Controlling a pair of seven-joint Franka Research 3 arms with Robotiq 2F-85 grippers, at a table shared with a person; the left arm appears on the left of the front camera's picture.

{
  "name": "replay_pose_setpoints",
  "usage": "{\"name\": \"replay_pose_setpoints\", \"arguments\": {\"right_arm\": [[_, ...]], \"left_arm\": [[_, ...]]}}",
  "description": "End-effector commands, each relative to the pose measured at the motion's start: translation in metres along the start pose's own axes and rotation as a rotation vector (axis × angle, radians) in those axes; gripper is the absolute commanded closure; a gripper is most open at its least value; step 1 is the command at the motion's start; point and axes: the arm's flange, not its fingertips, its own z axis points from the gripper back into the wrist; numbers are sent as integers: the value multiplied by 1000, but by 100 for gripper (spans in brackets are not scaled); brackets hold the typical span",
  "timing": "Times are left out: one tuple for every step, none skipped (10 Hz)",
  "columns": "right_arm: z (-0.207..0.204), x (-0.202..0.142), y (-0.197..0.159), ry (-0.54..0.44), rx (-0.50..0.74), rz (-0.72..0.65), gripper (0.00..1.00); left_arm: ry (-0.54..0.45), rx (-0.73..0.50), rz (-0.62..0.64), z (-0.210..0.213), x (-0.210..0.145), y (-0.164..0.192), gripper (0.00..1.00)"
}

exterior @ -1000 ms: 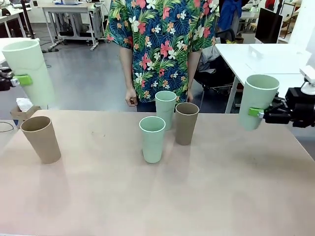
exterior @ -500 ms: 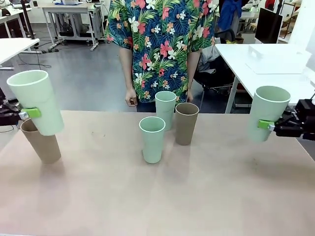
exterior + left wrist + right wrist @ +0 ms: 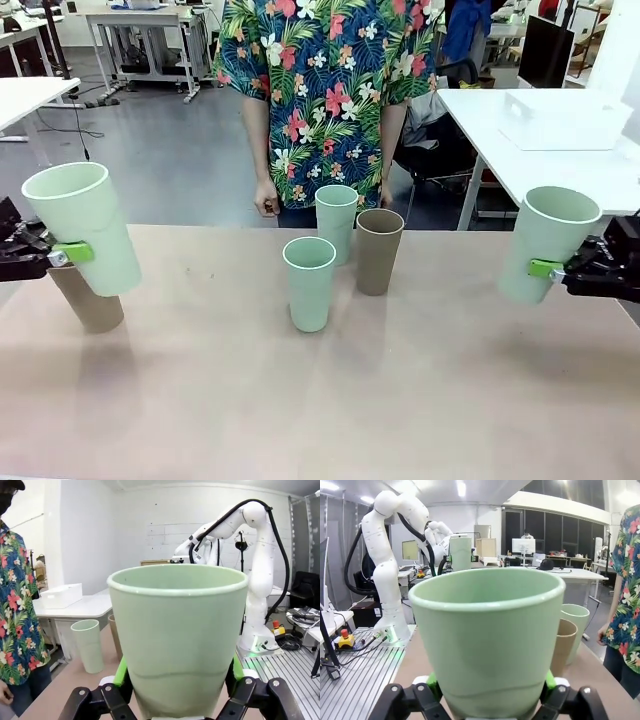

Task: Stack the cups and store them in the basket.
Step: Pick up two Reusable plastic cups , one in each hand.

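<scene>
I am working in a robotics lab, where white workbenches (image 3: 520,165) are lining a grey floor (image 3: 170,160), a desk monitor (image 3: 522,545) is glowing and my right arm (image 3: 257,595) is standing on a slotted metal plate (image 3: 287,672).

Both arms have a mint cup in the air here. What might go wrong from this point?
1. The left gripper holds the left mint cup tilted, close to the left tan cup standing on the table. A misaligned descent might catch that cup's rim and tip it.
2. The right gripper pinches the right mint cup low on its tapered wall, so it may slip or swing.
</scene>
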Motion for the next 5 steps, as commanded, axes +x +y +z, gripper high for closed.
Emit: {"name": "replay_pose_setpoints", "arguments": {"right_arm": [[1,3,26,-10,-9,25,15],[-1,4,32,-1,-33,18,15],[-2,5,34,4,-48,9,15],[-4,7,35,4,-61,-3,15],[-5,7,33,7,-66,-8,15]], "left_arm": [[22,-30,-35,-18,-6,5,13],[37,-45,-24,-24,-13,13,13],[39,-56,-14,-27,-15,20,13],[38,-63,-12,-29,-14,22,13],[43,-69,-11,-31,-14,24,13]]}}
